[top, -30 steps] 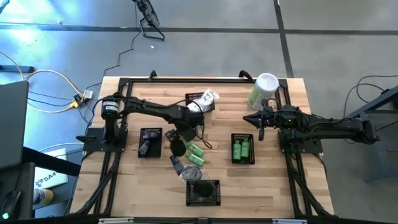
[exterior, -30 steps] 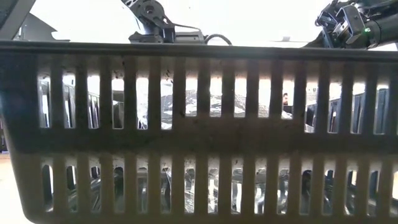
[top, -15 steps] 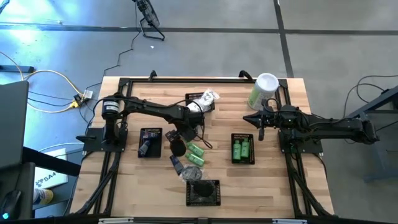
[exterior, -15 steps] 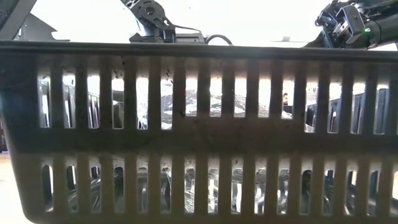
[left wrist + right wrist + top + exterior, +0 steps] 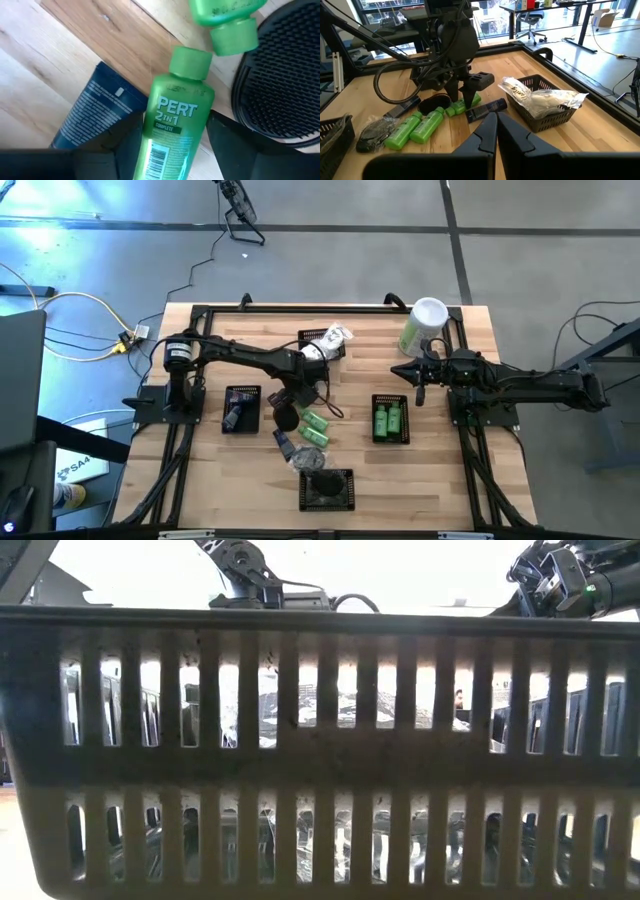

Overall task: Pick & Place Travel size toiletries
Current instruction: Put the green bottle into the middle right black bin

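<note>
Little bright green Pert bottle (image 5: 175,125), cap on, lies flat on the bench (image 5: 75,55) right between the left gripper (image 5: 172,145) fingers, which sit apart either side, not squeezing it.

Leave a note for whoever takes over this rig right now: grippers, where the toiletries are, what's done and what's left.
Left gripper: down at a green Pert bottle lying on the table; a grip can't be confirmed.
Right gripper: shut, empty, waiting above the table's right side.
Done: two green bottles in the right basket, white packets in the far basket, dark tubes in the left basket, a dark piece in the near basket.
Left: the Pert bottle, other loose green bottles, a dark blue tube and a black round brush.
</note>
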Action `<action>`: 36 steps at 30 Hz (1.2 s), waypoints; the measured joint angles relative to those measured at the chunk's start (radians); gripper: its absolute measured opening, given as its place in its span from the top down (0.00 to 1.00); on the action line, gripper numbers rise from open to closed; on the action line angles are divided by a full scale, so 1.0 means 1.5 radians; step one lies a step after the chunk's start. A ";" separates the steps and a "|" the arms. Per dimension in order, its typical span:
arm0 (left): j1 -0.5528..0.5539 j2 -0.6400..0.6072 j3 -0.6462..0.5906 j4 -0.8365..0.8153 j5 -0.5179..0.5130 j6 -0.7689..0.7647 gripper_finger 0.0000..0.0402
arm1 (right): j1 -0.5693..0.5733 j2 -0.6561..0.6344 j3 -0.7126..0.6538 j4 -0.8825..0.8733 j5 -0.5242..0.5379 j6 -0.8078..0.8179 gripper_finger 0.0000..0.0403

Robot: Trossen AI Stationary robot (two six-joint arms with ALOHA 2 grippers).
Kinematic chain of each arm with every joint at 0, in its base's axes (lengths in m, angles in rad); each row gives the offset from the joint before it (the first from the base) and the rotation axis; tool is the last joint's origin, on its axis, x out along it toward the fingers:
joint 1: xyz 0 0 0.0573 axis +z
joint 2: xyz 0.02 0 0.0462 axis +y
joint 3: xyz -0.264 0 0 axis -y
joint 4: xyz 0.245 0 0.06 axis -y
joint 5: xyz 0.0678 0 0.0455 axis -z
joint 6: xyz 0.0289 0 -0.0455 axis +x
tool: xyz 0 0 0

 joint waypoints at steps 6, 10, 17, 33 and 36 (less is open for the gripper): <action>0.000 0.000 0.000 0.000 0.000 -0.007 0.51 | 0.000 0.000 0.000 0.000 0.000 0.000 0.99; 0.000 0.000 0.000 0.000 0.000 -0.007 0.52 | 0.000 0.000 0.000 0.000 0.000 0.000 0.99; 0.000 -0.003 -0.020 0.021 0.038 -0.008 0.52 | 0.000 0.000 0.000 0.000 0.000 0.000 0.99; 0.000 -0.001 -0.029 0.050 0.038 -0.050 0.52 | 0.000 0.000 0.000 0.000 0.000 0.000 0.99; 0.000 0.000 -0.029 0.051 0.038 -0.070 0.52 | 0.000 0.000 0.000 0.000 0.000 0.000 0.99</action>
